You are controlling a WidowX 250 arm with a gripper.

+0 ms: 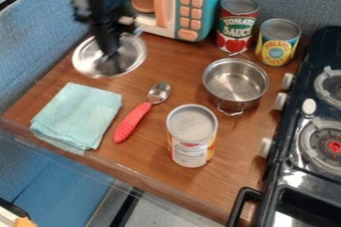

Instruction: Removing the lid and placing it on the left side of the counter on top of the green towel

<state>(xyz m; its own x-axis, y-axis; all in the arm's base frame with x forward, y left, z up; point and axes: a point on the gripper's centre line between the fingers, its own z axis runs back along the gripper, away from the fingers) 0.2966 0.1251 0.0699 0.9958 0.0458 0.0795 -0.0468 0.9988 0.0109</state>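
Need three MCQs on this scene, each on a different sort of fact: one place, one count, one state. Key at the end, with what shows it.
1. In the view, the green towel lies:
A) left of the spoon
B) right of the spoon
C) under the spoon

2. How many cans stand on the counter?
A) one
B) two
C) three

3. The pot is:
A) tipped over
B) upright, uncovered
C) upright, covered

Key:
1: A, the towel is at the counter's left, with the spoon to its right.
2: C, a tomato can, a pineapple can and one nearer the front edge.
3: B, its inside shows and the lid is away at upper left.
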